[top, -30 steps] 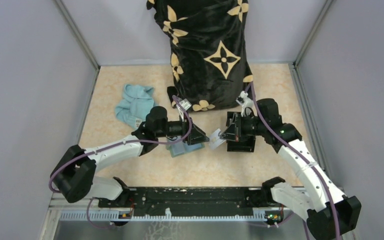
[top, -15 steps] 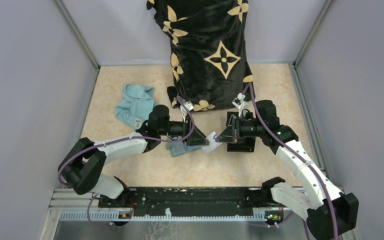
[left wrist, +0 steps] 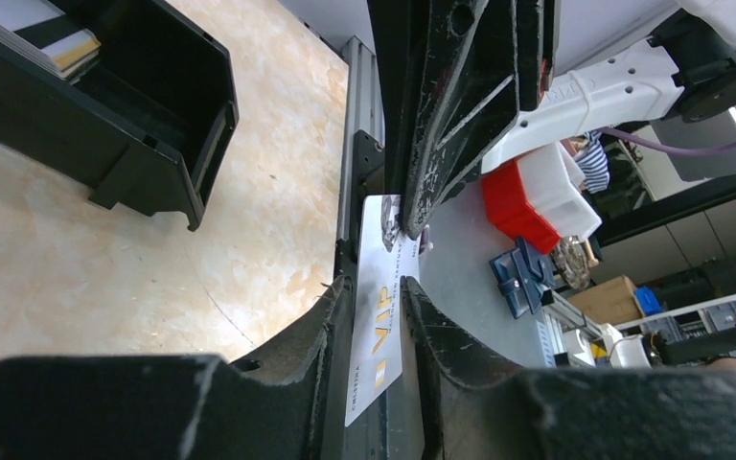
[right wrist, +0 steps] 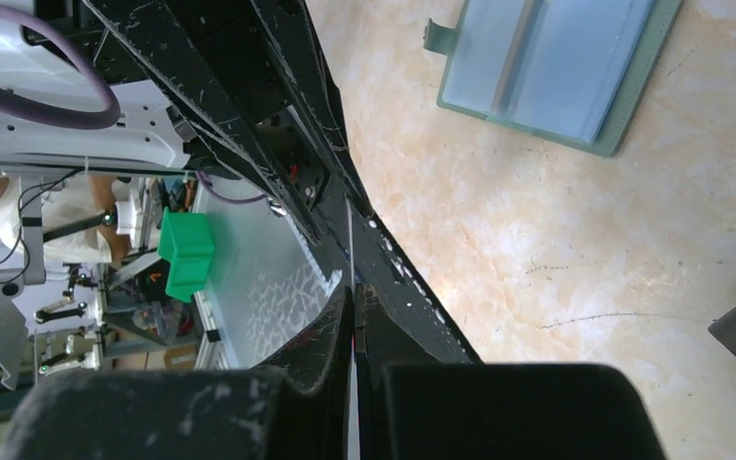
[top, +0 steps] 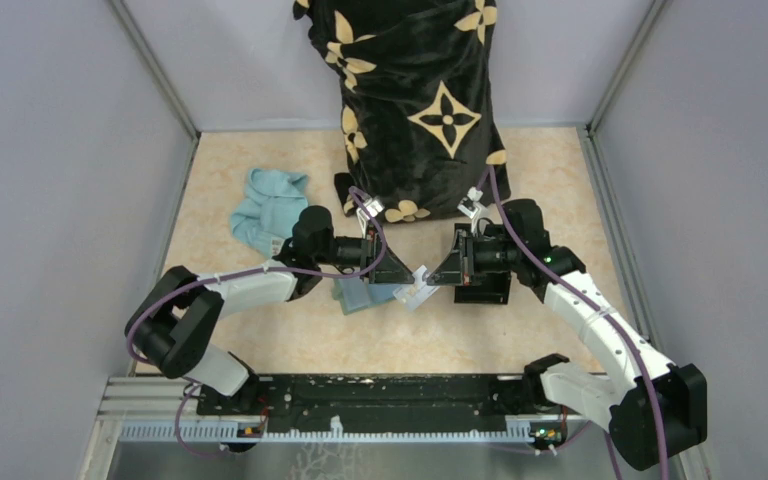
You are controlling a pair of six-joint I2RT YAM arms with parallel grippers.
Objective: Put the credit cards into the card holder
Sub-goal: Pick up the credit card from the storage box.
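From the near edge of the table (top: 410, 340), we see two arms reach inward until their tips meet over the middle. The right gripper (right wrist: 354, 299) is clenched on a white card (left wrist: 380, 331), which shows as a thin line between its fingers in its own wrist camera. The card is held off the table, and gold letters reading VIP run along its face. The left gripper (top: 407, 279) faces the right one, with a finger close on each side of the card's other end. We cannot tell whether those fingers press on the card or only bracket it. Just left of the meeting point, partly under the left gripper, the card holder (right wrist: 556, 72) lies opened flat on the table with its pale pockets facing up inside a sage-green border. Beneath the right gripper sits a black box (left wrist: 144, 134) holding a stack of cards (left wrist: 43, 38). Farther back on the left lies a crumpled light blue cloth (top: 270, 210). At the far edge stands a tall black bag (top: 420, 100) patterned with tan flowers.
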